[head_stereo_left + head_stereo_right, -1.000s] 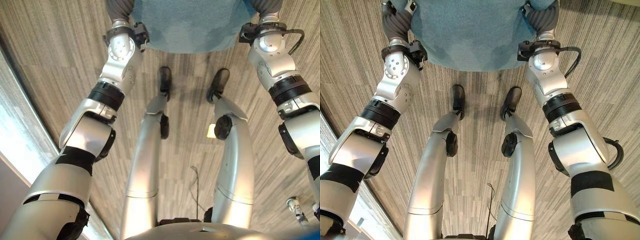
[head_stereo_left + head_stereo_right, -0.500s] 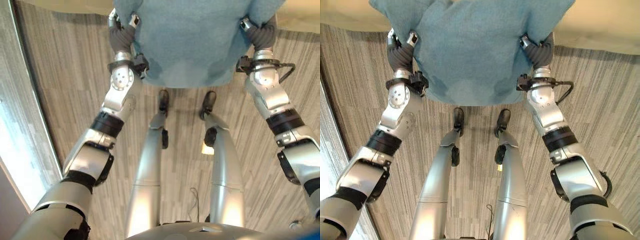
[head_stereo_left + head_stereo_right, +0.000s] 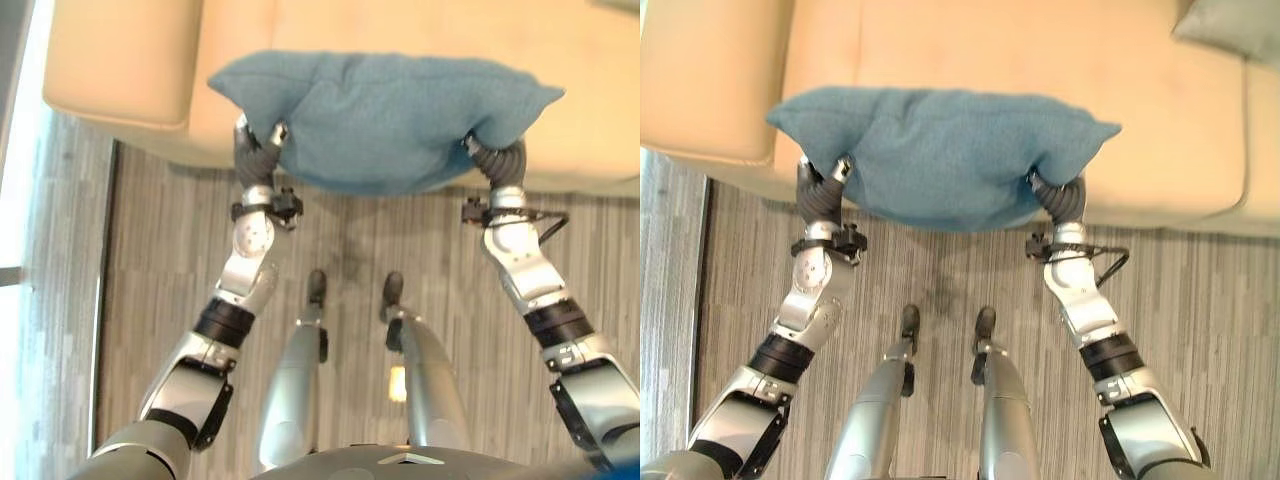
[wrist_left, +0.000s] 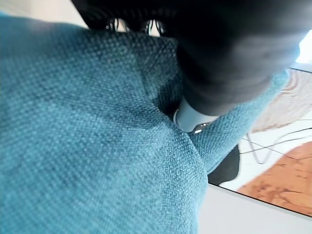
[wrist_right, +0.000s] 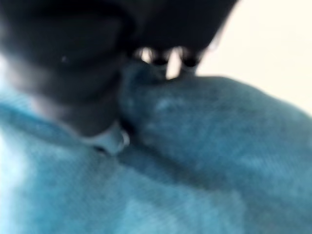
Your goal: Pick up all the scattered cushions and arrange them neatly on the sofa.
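The blue cushion hangs in the air over the front edge of the beige sofa, held between my left hand and right hand, fingers pinching its left and right sides. A grey cushion lies on the sofa's right end.

Teal-blue woven cushion showing a fine nubby weave, cream-beige sofa glowing plain and unpatterned, grey-green cushion sitting at its far corner, grey-brown floor running in thin lengthwise streaks, dark silver-tipped fingers showing against the teal
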Controlling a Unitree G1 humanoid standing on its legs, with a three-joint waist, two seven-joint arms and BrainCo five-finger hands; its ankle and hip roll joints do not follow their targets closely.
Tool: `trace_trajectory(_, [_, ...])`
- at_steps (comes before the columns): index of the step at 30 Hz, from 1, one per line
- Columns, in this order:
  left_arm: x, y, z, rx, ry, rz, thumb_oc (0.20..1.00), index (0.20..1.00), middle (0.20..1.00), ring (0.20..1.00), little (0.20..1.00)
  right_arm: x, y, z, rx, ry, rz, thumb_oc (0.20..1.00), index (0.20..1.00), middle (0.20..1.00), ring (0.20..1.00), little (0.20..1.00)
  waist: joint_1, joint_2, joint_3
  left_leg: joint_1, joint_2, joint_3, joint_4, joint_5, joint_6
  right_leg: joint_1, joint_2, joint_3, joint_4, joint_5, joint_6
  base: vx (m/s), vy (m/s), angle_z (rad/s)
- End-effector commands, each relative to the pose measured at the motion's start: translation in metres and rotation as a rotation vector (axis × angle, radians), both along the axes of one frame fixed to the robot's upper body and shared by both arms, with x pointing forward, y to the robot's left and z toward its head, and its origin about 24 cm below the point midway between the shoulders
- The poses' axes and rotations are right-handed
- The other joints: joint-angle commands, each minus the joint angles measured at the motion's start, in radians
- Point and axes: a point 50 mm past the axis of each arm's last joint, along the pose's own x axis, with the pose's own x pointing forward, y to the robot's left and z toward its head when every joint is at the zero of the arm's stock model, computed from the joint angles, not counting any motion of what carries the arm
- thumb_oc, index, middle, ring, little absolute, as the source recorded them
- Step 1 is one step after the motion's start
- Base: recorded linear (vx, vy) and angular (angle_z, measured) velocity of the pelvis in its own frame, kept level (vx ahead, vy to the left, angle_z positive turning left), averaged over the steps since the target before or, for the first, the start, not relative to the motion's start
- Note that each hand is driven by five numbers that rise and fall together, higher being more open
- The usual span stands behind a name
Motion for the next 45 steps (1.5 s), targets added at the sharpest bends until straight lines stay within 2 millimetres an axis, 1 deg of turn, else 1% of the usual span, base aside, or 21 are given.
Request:
trace_trajectory(1, [-0.011, -0.045, 0.012, 0.082, -0.128, -0.238, 0.2, 0.2, 0.2, 0.2, 0.2, -0.012, 0.026, 0.027, -0.017, -0.169, 0.16, 0.2, 0.2, 0.2, 0.2, 0.2, -0.007, 0.01, -0.126, 0.092, -0.009, -0.055, 0.005, -0.039, -0.07, 0.159, 0.035, 0.001, -0.084, -0.038, 0.049, 0.15, -0.17, 0.15])
trace_trajectory(3, [-0.014, -0.04, -0.005, 0.081, -0.058, -0.242, 0.2, 0.2, 0.2, 0.2, 0.2, -0.016, 0.018, 0.017, -0.012, -0.128, 0.148, 0.2, 0.2, 0.2, 0.2, 0.2, -0.002, -0.007, -0.119, 0.095, 0.002, -0.06, 0.135, 0.02, -0.097, 0.278, 0.063, 0.009, -0.131, -0.056, 0.022, 0.15, -0.164, 0.14])
trace_trajectory(5, [-0.016, -0.034, -0.015, 0.087, -0.018, -0.225, 0.2, 0.2, 0.2, 0.2, 0.2, -0.017, 0.016, 0.015, -0.001, -0.117, 0.155, 0.2, 0.2, 0.2, 0.2, 0.2, 0.002, -0.021, -0.122, 0.078, 0.004, -0.044, 0.23, 0.035, -0.088, 0.329, 0.065, 0.015, -0.149, -0.063, 0.01, 0.06, -0.069, 0.13])
trace_trajectory(6, [-0.016, -0.034, -0.015, 0.087, -0.018, -0.225, 0.2, 0.2, 0.2, 0.2, 0.2, -0.017, 0.016, 0.016, -0.001, -0.117, 0.154, 0.2, 0.2, 0.2, 0.2, 0.2, 0.0, -0.021, -0.124, 0.076, 0.003, -0.045, 0.226, 0.041, -0.087, 0.327, 0.063, 0.014, -0.152, -0.059, 0.01, 0.18, -0.075, 0.09])
trace_trajectory(7, [-0.019, -0.029, -0.023, 0.093, 0.014, -0.216, 0.2, 0.2, 0.2, 0.2, 0.2, -0.019, 0.012, 0.011, 0.009, -0.096, 0.151, 0.2, 0.2, 0.2, 0.2, 0.2, 0.003, -0.023, -0.148, 0.077, -0.003, -0.016, 0.179, -0.015, -0.05, 0.36, 0.066, 0.015, -0.167, -0.069, 0.014, 0.22, -0.015, 0.01])
trace_trajectory(9, [-0.02, -0.026, -0.029, 0.097, 0.037, -0.207, 0.2, 0.2, 0.2, 0.2, 0.2, -0.021, 0.008, 0.007, 0.013, -0.08, 0.142, 0.2, 0.2, 0.2, 0.2, 0.2, 0.012, -0.025, -0.163, 0.071, -0.005, 0.006, 0.117, -0.008, -0.038, 0.392, 0.07, 0.02, -0.186, -0.074, 0.023, 0.23, -0.004, 0.04])
trace_trajectory(12, [-0.021, -0.024, -0.038, 0.124, 0.08, -0.199, 0.2, 0.2, 0.2, 0.2, 0.2, -0.022, 0.001, -0.001, 0.037, -0.043, 0.113, 0.2, 0.2, 0.2, 0.2, 0.2, 0.039, -0.019, -0.181, 0.012, -0.011, 0.064, -0.016, 0.069, -0.044, 0.473, 0.103, 0.042, -0.224, -0.089, 0.029, 0.23, 0.025, 0.1])
trace_trajectory(18, [-0.036, -0.011, -0.059, 0.128, 0.154, -0.195, 0.2, 0.2, 0.2, 0.2, 0.2, -0.028, 0.004, -0.019, 0.05, 0.036, 0.144, 0.2, 0.2, 0.2, 0.2, 0.2, 0.074, -0.033, -0.232, 0.055, -0.013, 0.057, -0.002, 0.049, -0.01, 0.594, 0.062, 0.102, -0.239, -0.091, 0.076, 0.31, 0.157, -0.54])
trace_trajectory(21, [-0.04, -0.008, -0.063, 0.153, 0.169, -0.207, 0.2, 0.2, 0.2, 0.2, 0.2, -0.03, 0.008, -0.025, 0.045, 0.062, 0.165, 0.2, 0.2, 0.2, 0.2, 0.2, 0.088, -0.055, -0.246, 0.105, -0.036, 0.091, 0.043, -0.016, 0.034, 0.582, 0.007, 0.131, -0.133, -0.026, 0.118, 0.35, 0.263, -0.71])
trace_trajectory(22, [-0.042, -0.006, -0.063, 0.166, 0.17, -0.212, 0.2, 0.2, 0.2, 0.2, 0.2, -0.029, 0.011, -0.025, 0.033, 0.065, 0.18, 0.2, 0.2, 0.2, 0.2, 0.2, 0.088, -0.06, -0.239, 0.153, -0.054, 0.109, 0.056, -0.059, 0.067, 0.538, -0.028, 0.14, 0.018, 0.069, 0.149, 0.23, 0.239, -0.36])
trace_trajectory(23, [-0.042, -0.006, -0.063, 0.166, 0.17, -0.212, 0.2, 0.2, 0.2, 0.2, 0.2, -0.029, 0.011, -0.025, 0.032, 0.065, 0.18, 0.2, 0.2, 0.2, 0.2, 0.2, 0.09, -0.058, -0.242, 0.151, -0.051, 0.11, 0.052, -0.055, 0.067, 0.534, -0.026, 0.142, 0.017, 0.073, 0.148, 0.28, 0.355, -0.48])
trace_trajectory(24, [-0.042, -0.002, -0.06, 0.17, 0.157, -0.199, 0.2, 0.2, 0.2, 0.2, 0.2, -0.028, 0.017, -0.023, 0.031, 0.056, 0.202, 0.2, 0.2, 0.2, 0.2, 0.2, 0.083, -0.04, -0.221, 0.203, -0.048, 0.124, 0.048, -0.081, 0.098, 0.468, -0.052, 0.14, 0.184, 0.153, 0.171, 0.15, 0.245, -0.4])
trace_trajectory(26, [-0.042, 0.0, -0.057, 0.183, 0.143, -0.191, 0.2, 0.2, 0.2, 0.2, 0.2, -0.026, 0.021, -0.02, 0.037, 0.044, 0.215, 0.2, 0.2, 0.2, 0.2, 0.2, 0.084, -0.012, -0.217, 0.249, -0.035, 0.125, 0.025, -0.095, 0.109, 0.399, -0.071, 0.099, 0.243, 0.151, 0.16, 0.18, 0.225, -0.28])
trace_trajectory(28, [-0.041, 0.001, -0.056, 0.181, 0.136, -0.187, 0.2, 0.2, 0.2, 0.2, 0.2, -0.026, 0.021, -0.02, 0.039, 0.046, 0.22, 0.2, 0.2, 0.2, 0.2, 0.2, 0.077, -0.013, -0.215, 0.283, -0.044, 0.117, 0.01, -0.107, 0.11, 0.371, -0.07, 0.09, 0.242, 0.117, 0.151, 0.17, 0.085, -0.19])
trace_trajectory(30, [-0.041, -0.002, -0.054, 0.172, 0.127, -0.194, 0.2, 0.2, 0.2, 0.2, 0.2, -0.025, 0.018, -0.018, 0.035, 0.041, 0.213, 0.2, 0.2, 0.2, 0.2, 0.2, 0.052, -0.007, -0.211, 0.337, -0.055, 0.092, -0.027, -0.114, 0.104, 0.308, -0.008, 0.093, 0.153, 0.031, 0.126, 0.36, 0.039, 0.02])
trace_trajectory(31, [-0.041, -0.006, -0.053, 0.176, 0.12, -0.207, 0.2, 0.2, 0.2, 0.2, 0.2, -0.024, 0.015, -0.014, 0.042, 0.026, 0.202, 0.2, 0.2, 0.2, 0.2, 0.2, 0.029, -0.017, -0.205, 0.386, -0.076, 0.076, -0.053, -0.128, 0.095, 0.264, 0.007, 0.091, -0.081, 0.06, 0.125, 0.42, -0.048, 0.11])
trace_trajectory(33, [-0.038, -0.007, -0.051, 0.173, 0.109, -0.206, 0.2, 0.2, 0.2, 0.2, 0.2, -0.023, 0.014, -0.013, 0.044, 0.024, 0.197, 0.2, 0.2, 0.2, 0.2, 0.2, 0.008, -0.031, -0.199, 0.431, -0.094, 0.054, -0.075, -0.145, 0.086, 0.228, 0.018, 0.108, -0.236, 0.114, 0.143, 0.34, -0.058, 0.24])
trace_trajectory(36, [-0.036, -0.01, -0.048, 0.18, 0.092, -0.219, 0.2, 0.2, 0.2, 0.2, 0.2, -0.022, 0.011, -0.017, 0.033, 0.044, 0.192, 0.2, 0.2, 0.2, 0.2, 0.2, -0.005, -0.037, -0.201, 0.479, -0.108, 0.029, -0.089, -0.178, 0.076, 0.24, 0.033, 0.123, -0.324, 0.151, 0.161, 0.25, -0.051, 0.52])
trace_trajectory(40, [-0.037, -0.018, -0.05, 0.155, 0.095, -0.239, 0.2, 0.2, 0.2, 0.2, 0.2, -0.025, 0.002, -0.021, 0.033, 0.053, 0.156, 0.2, 0.2, 0.2, 0.2, 0.2, -0.011, -0.047, -0.226, 0.505, -0.104, 0.007, -0.066, -0.216, 0.06, 0.28, 0.031, 0.133, -0.303, 0.178, 0.146, 0.24, -0.113, 0.38])
trace_trajectory(43, [-0.037, -0.025, -0.052, 0.15, 0.105, -0.268, 0.2, 0.2, 0.2, 0.2, 0.2, -0.031, -0.009, -0.028, 0.04, 0.077, 0.123, 0.2, 0.2, 0.2, 0.2, 0.2, -0.03, -0.045, -0.254, 0.507, -0.064, 0.006, 0.018, -0.224, 0.018, 0.35, 0.041, 0.105, -0.304, 0.157, 0.115, 0.23, -0.176, 0.8])
trace_trajectory(45, [-0.033, -0.034, -0.048, 0.138, 0.093, -0.291, 0.2, 0.2, 0.2, 0.2, 0.2, -0.032, -0.017, -0.026, 0.032, 0.067, 0.098, 0.2, 0.2, 0.2, 0.2, 0.2, -0.039, -0.059, -0.239, 0.366, -0.008, 0.051, 0.288, -0.123, -0.031, 0.416, 0.04, 0.074, -0.318, 0.126, 0.074, 0.07, -0.158, 0.81])
